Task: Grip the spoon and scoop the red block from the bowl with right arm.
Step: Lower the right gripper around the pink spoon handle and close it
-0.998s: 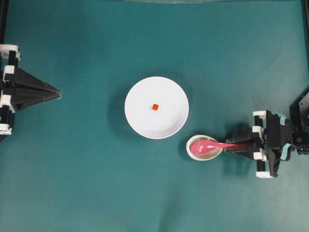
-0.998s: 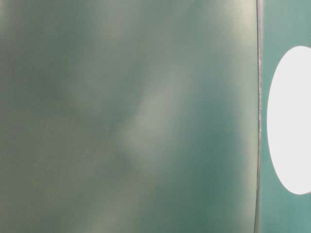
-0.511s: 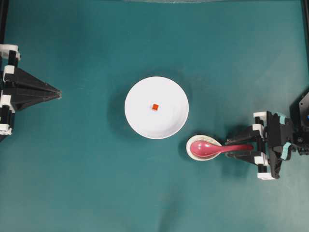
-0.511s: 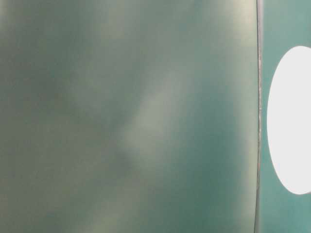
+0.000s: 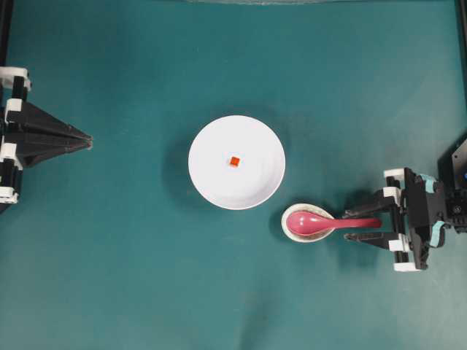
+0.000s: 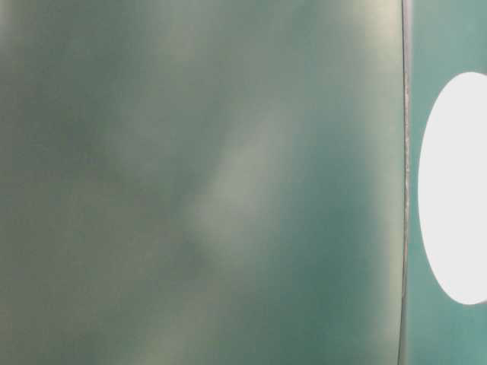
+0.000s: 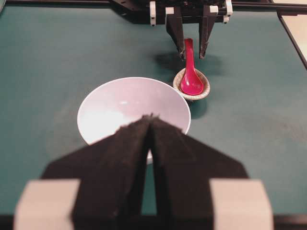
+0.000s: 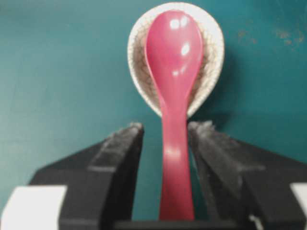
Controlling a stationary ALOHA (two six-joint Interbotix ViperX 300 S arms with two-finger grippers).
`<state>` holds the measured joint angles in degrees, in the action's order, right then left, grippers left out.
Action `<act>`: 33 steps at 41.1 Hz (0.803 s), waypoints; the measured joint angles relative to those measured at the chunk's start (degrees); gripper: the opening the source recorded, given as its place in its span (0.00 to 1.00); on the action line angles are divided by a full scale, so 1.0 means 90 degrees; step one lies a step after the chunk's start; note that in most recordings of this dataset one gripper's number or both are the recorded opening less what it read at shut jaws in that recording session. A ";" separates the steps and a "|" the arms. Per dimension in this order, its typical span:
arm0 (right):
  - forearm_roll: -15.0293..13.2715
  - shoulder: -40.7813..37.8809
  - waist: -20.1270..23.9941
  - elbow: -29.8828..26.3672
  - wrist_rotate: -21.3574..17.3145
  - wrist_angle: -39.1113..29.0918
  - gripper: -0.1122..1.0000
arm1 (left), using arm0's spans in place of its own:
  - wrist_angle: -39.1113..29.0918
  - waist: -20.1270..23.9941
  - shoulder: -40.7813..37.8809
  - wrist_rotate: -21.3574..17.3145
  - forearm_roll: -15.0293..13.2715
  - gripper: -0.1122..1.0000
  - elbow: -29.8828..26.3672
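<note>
Right pincer (image 5: 359, 225): black pointed fingers on white brackets with teal patches, spread wide. One finger (image 8: 120, 143) stood on each side of the spoon's handle with a gap showing on both sides, so nothing was gripped. In the overhead view the pincer sat low at the right of the bench (image 5: 146, 292), tips pointing toward the middle.

Spoon (image 5: 321, 222): glossy pink-red, straight handle running back between the open fingers, oval scoop lying just ahead of the fingertips. The scoop sat in the speckled dish (image 5: 309, 224) (a small off-white, egg-shaped rest with a crackled glaze, seen best from the right wrist). The handle end lay between the fingers and touched neither, as far as the right wrist view showed.

Bowl (image 5: 236, 162): large, round, plain white, standing beyond the speckled dish and off to one side of the pincer's line; its rim was near the dish but apart from it.

Red block (image 5: 234, 161): tiny red-orange cube at the centre of the bowl's floor, well apart from the spoon.

Left pincer (image 5: 87, 138): plain black, pointed, fingers pressed together with only a thin seam between them, holding nothing. It sat at the far side of the bench, opposite the right pincer, tips aimed at the bowl and well apart from it.

Table-level view: mostly a blurred green haze; only a white oval at its right edge could be made out.
</note>
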<state>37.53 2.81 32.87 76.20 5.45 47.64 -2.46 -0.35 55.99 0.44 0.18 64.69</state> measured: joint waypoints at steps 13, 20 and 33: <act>0.0029 0.0000 -0.0010 0.0000 -0.0400 -0.0068 0.54 | 0.0000 0.0000 0.0000 0.0000 0.0000 0.11 0.0000; 0.0029 0.0000 -0.0010 -0.0020 -0.0566 -0.0098 0.54 | 0.0000 0.0010 0.0000 0.0000 0.0010 0.11 0.0000; 0.0039 -0.0195 -0.0010 -0.0215 -0.0586 -0.0088 0.54 | 0.0000 0.0000 0.0000 0.0000 0.0000 0.11 0.0000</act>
<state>37.88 1.05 32.78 74.27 0.18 46.85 -2.46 -0.35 55.99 0.44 0.18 64.69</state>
